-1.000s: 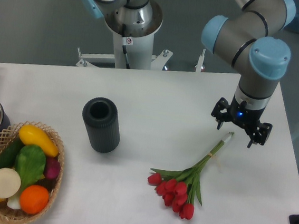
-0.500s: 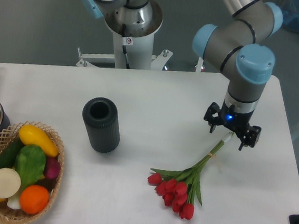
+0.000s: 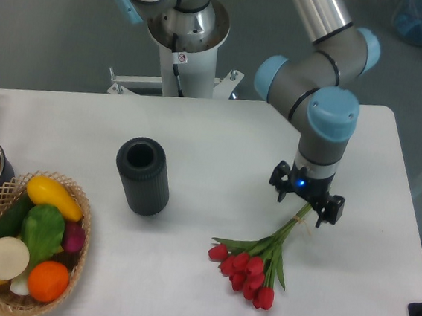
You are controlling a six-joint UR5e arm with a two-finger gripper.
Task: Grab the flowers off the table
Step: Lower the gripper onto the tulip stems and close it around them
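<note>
We see gripper (image 3: 305,201) w/ fingers apart, straddling thin green stems of the flowers (image 3: 254,264); red buds lie on smooth white worktop (image 3: 220,136). Ribbed black cylinder (image 3: 143,176) stands nearby.

You have the flowers (image 3: 255,263) lying on the table (image 3: 220,136) at front right, stems reaching back under the gripper (image 3: 305,203). The cylinder (image 3: 143,176) stands left of them, the basket (image 3: 78,212) farther left at the front corner.

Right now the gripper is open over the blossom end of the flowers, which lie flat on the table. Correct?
Not quite. The camera view shows the gripper open over the stem end of the flowers, not the blossoms; the red heads lie nearer the camera. The flowers do lie flat on the table.
</note>
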